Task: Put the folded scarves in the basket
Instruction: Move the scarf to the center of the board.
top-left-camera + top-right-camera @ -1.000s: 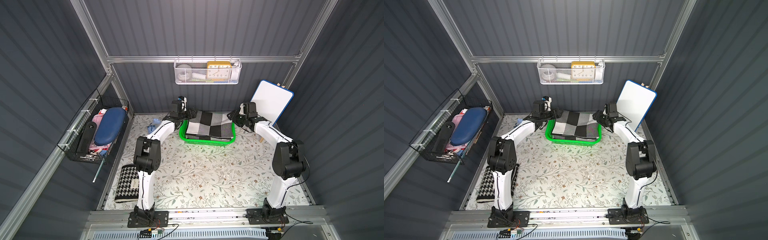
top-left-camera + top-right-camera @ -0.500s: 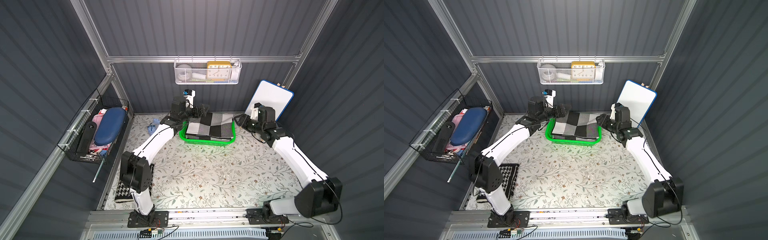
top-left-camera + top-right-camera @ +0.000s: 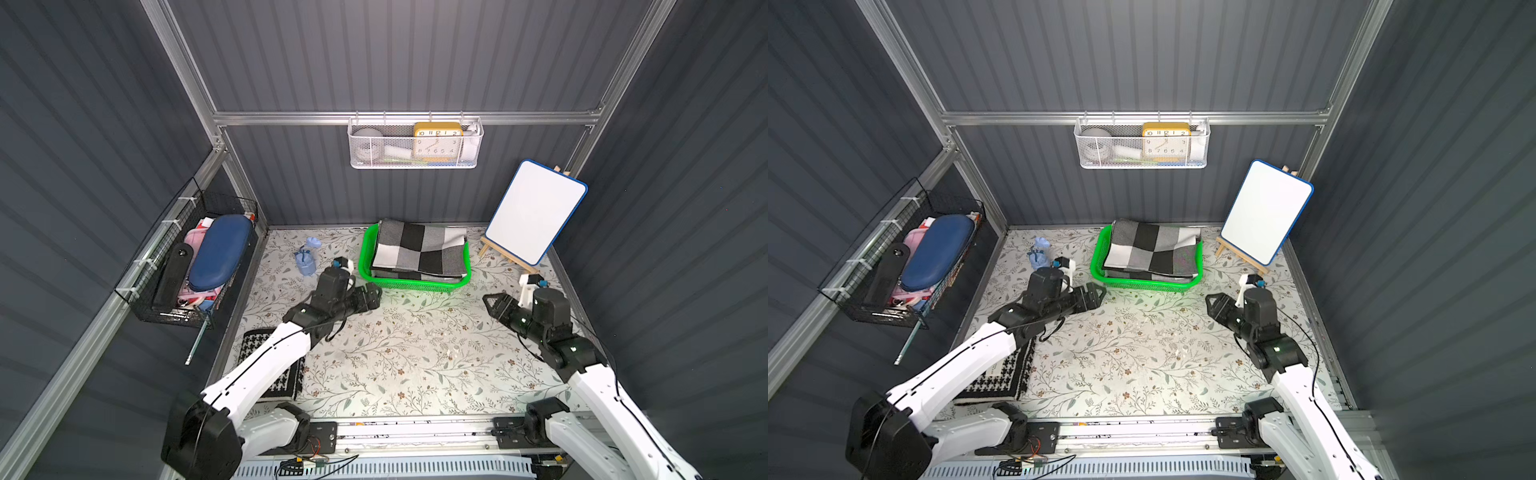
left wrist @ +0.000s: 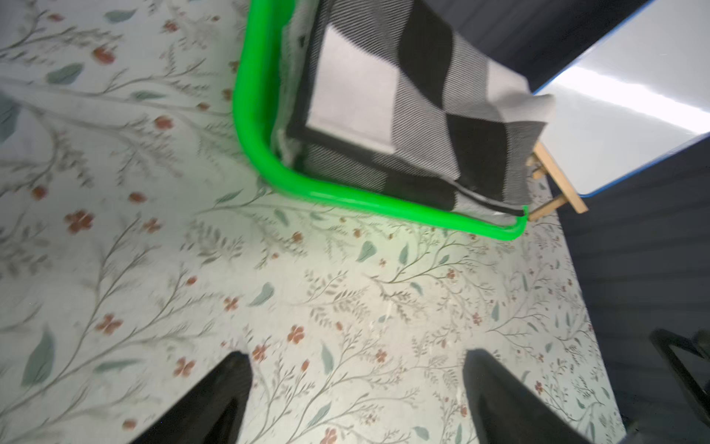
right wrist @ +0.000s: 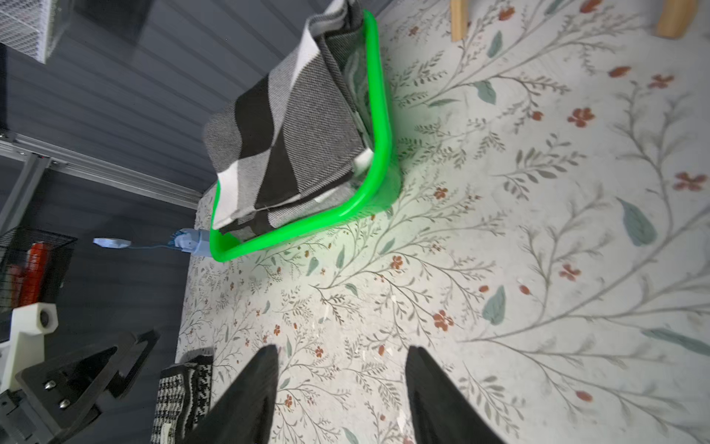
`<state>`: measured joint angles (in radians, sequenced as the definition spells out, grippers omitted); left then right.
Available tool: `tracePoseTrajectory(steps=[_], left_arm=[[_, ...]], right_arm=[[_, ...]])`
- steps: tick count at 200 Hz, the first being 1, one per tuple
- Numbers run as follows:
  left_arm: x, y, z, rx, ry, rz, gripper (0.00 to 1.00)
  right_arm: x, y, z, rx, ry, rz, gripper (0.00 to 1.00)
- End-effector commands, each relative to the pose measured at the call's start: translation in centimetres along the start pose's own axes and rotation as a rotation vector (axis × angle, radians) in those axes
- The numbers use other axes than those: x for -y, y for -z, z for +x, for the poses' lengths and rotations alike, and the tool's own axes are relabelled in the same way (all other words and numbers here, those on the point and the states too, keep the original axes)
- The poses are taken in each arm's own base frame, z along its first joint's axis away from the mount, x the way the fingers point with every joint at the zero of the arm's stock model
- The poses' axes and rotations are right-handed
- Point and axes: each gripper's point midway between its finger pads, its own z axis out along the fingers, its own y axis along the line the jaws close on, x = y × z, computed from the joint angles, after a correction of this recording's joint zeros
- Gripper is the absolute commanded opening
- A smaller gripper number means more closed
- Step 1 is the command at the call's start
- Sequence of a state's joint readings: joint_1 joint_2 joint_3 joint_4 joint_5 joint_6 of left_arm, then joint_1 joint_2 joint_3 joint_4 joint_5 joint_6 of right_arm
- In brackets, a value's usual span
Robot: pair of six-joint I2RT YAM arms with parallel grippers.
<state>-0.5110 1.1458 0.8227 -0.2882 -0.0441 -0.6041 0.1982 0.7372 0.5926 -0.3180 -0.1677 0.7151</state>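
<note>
Inside the basket (image 3: 415,286), the folded checkered scarf (image 3: 419,249) (piled above its rim)

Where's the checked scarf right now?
In both top views the scarf lies folded in the basket by the back wall, between the blue bag and the whiteboard.

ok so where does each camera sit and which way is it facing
Top views: overhead by the front rail, looking down at the table; left arm, right arm show.
Left wrist: on the left arm, facing the basket and whiteboard; its open jaws show.
Right wrist: on the right arm, facing the basket; its open jaws and the left arm's show.
Shared: all show the scarf in the basket.
</note>
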Motion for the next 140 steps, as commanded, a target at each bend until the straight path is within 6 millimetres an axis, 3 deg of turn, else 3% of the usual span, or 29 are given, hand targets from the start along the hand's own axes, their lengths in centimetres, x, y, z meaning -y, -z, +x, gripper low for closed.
tracePoseTrajectory(steps=[1, 27, 60, 95, 140], left_arm=[[-5.7, 0.9, 2.6, -0.004, 0.165, -0.242, 0.96], [-10.1, 0.7, 4.8, -0.019, 0.25, -0.4, 0.99], [-14.3, 0.3, 5.0, -0.02, 0.392, -0.495, 0.99], [-16.3, 1.2, 4.5, 0.036, 0.474, -0.623, 0.99], [-18.8, 2.5, 5.3, 0.077, 0.566, -0.785, 0.99]], right_arm=[[2.9, 0.1, 1.4, 0.009, -0.064, 0.087, 0.58], [4.3, -0.2, 2.8, -0.016, -0.086, 0.11, 0.58], [5.3, -0.2, 3.9, -0.055, -0.105, 0.143, 0.58], [5.5, -0.4, 4.4, -0.069, -0.12, 0.138, 0.57], [5.9, -0.9, 4.9, -0.087, -0.134, 0.149, 0.58]])
